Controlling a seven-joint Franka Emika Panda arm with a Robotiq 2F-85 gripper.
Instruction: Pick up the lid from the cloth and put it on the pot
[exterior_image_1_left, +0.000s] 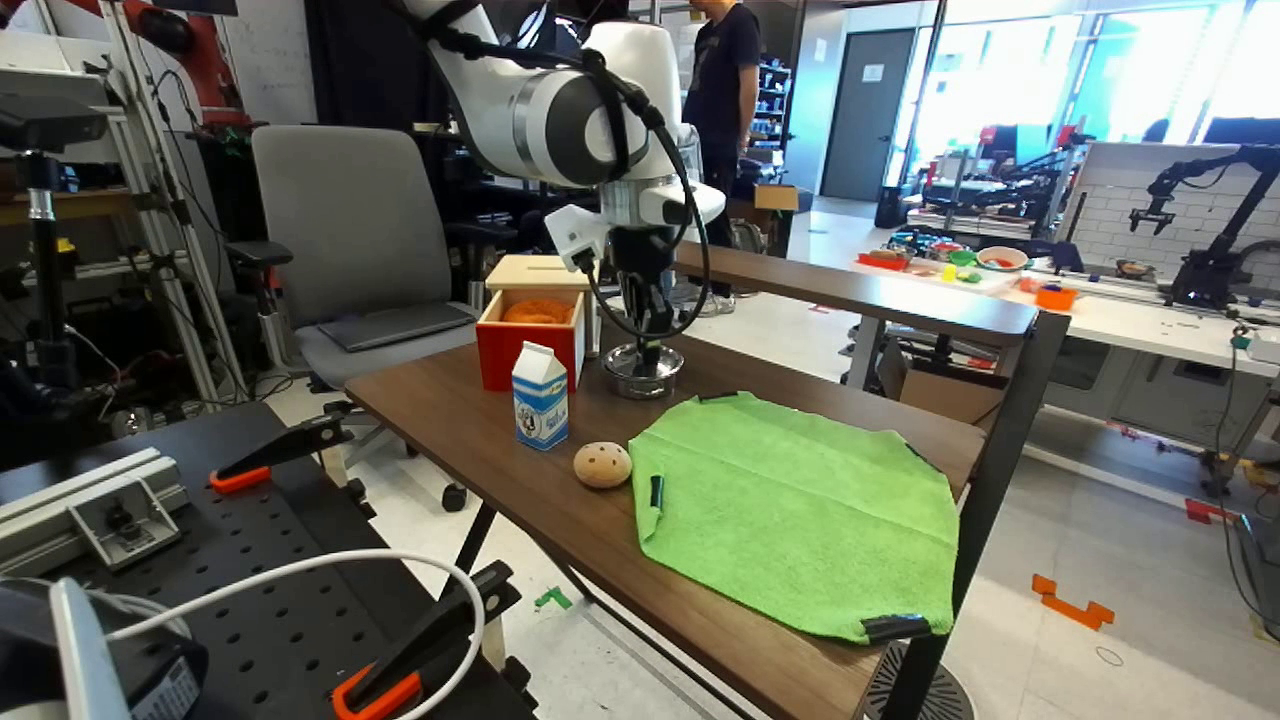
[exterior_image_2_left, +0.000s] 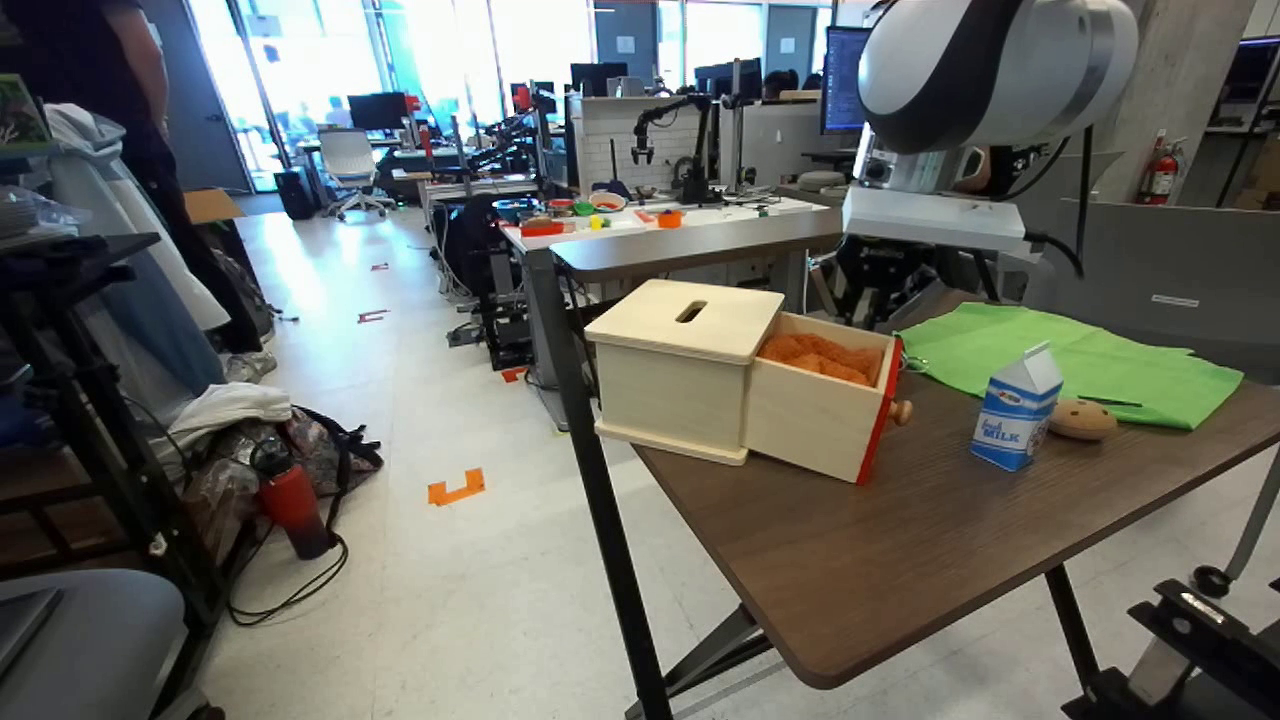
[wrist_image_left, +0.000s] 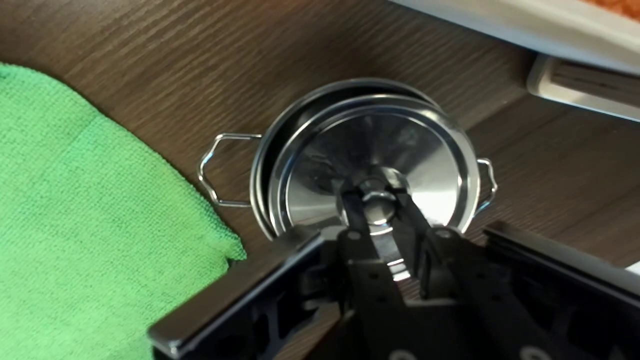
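My gripper (wrist_image_left: 375, 194) is shut on the small knob of the shiny silver lid (wrist_image_left: 370, 142), one finger on each side. The lid lies over the pot (wrist_image_left: 257, 175), off-centre, with a dark crescent of the pot's inside showing at upper left in the wrist view. I cannot tell whether the lid touches the rim. In an exterior view the gripper (exterior_image_1_left: 648, 350) points down at the pot (exterior_image_1_left: 645, 388), beyond the green cloth (exterior_image_1_left: 800, 500). The cloth also shows in the wrist view (wrist_image_left: 100, 215). In an exterior view the gripper's (exterior_image_2_left: 880, 285) fingertips are hidden behind the wooden box.
A wooden box with a red-fronted drawer (exterior_image_1_left: 500, 350) stands close beside the pot; it also shows in an exterior view (exterior_image_2_left: 670, 390). A milk carton (exterior_image_1_left: 540, 405) and a beige ball (exterior_image_1_left: 602, 465) stand nearer the table's edge. A raised shelf (exterior_image_1_left: 860, 290) runs behind.
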